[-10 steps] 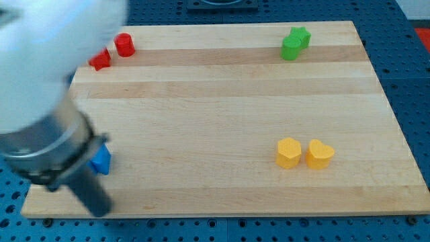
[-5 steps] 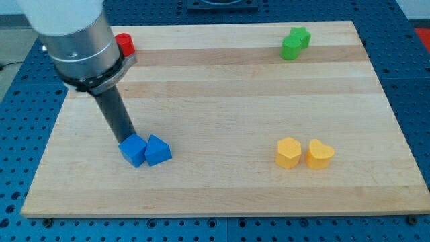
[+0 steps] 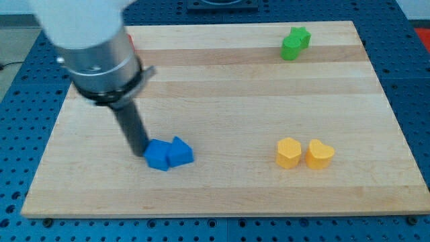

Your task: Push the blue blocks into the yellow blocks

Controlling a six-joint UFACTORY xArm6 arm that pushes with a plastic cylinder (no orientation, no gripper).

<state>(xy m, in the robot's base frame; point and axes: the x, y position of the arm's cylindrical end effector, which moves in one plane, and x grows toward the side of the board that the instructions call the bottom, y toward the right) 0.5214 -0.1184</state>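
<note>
Two blue blocks sit touching each other on the wooden board [image 3: 222,101]: a blue cube [image 3: 158,155] and, to its right, a blue wedge-like block [image 3: 180,152]. My tip [image 3: 138,152] is at the left side of the blue cube, touching it. Two yellow blocks stand side by side at the view's right: a yellow hexagon-like block [image 3: 289,152] and a yellow heart-shaped block [image 3: 320,154]. The blue pair lies well to the left of the yellow pair, at about the same height in the view.
Two green blocks [image 3: 294,42] sit touching at the view's top right. A sliver of a red block [image 3: 130,44] shows at the top left beside the arm's body, which hides the rest of that corner.
My tip has moved right along the board, and the two blue blocks have slid right with it, toward the yellow blocks. The arm now covers more of the red blocks.
</note>
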